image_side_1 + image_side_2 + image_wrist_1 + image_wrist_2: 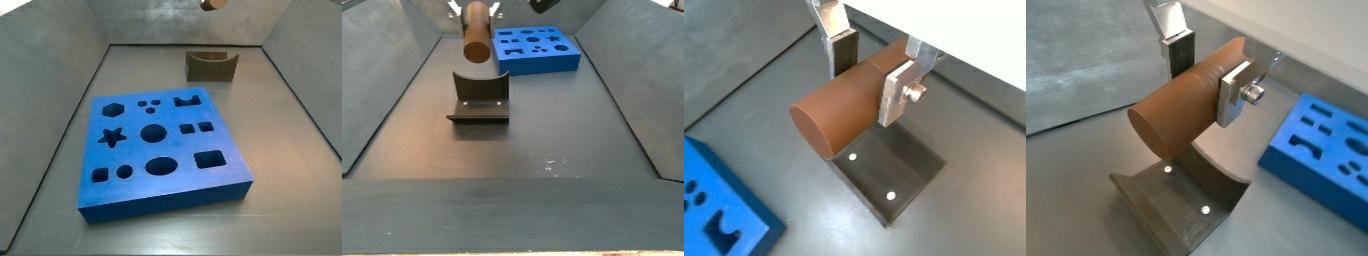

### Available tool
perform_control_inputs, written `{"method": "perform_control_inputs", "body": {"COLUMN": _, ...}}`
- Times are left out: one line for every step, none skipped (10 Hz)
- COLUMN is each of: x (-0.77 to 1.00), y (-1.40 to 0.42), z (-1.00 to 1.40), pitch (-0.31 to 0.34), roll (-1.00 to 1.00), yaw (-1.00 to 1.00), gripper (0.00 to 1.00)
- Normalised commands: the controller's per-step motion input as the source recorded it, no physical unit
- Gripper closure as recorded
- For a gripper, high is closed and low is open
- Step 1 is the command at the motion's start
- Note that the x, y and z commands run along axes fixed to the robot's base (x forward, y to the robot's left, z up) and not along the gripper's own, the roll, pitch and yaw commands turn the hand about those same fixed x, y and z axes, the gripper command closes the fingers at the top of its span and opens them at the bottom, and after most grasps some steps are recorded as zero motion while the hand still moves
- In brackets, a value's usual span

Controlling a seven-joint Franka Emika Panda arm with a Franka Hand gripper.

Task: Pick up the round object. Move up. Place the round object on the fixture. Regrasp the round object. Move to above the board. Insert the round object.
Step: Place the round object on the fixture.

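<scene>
My gripper (871, 68) hung above the fixture (885, 172), its two silver fingers (895, 92) pinching the round object (842, 108) across its curved sides near one end. The peg's long axis lay roughly level, running out from between my pads, with its free end face showing in both wrist views. In a side view it sat directly over the fixture's notch (480, 84), clear of it, so I judged the next move a straight descent. The board (537, 49) lay well apart.

Grey-walled robot test enclosure (382, 90)
</scene>
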Motion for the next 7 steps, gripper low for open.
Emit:
{"method": "perform_control_inputs", "body": {"x": 0.08, "y": 0.05, "z": -0.01, "pitch": 0.301, "roll": -1.00, "yaw": -0.12, "gripper": 1.00}}
{"method": "perform_control_inputs", "body": {"x": 0.08, "y": 0.05, "z": -0.01, "pitch": 0.311, "roll": -1.00, "yaw": -0.17, "gripper": 1.00}}
{"method": "perform_control_inputs", "body": {"x": 0.08, "y": 0.05, "z": -0.01, "pitch": 0.290, "roll": -0.86, "yaw": -0.13, "gripper": 1.00}}
{"method": "perform_control_inputs", "body": {"x": 0.09, "y": 0.06, "z": -0.02, "pitch": 0.236, "roll": -0.65, "yaw": -0.13, "gripper": 1.00}}
{"method": "perform_control_inputs", "body": {"x": 0.09, "y": 0.05, "z": -0.02, "pitch": 0.191, "roll": -0.48, "yaw": -0.14, "gripper": 1.00}}
{"method": "perform_control_inputs", "body": {"x": 0.09, "y": 0.05, "z": -0.02, "pitch": 0.147, "roll": -0.41, "yaw": -0.14, "gripper": 1.00}}
{"method": "perform_control_inputs", "body": {"x": 0.08, "y": 0.05, "z": -0.01, "pitch": 0.124, "roll": -0.38, "yaw": -0.14, "gripper": 1.00}}
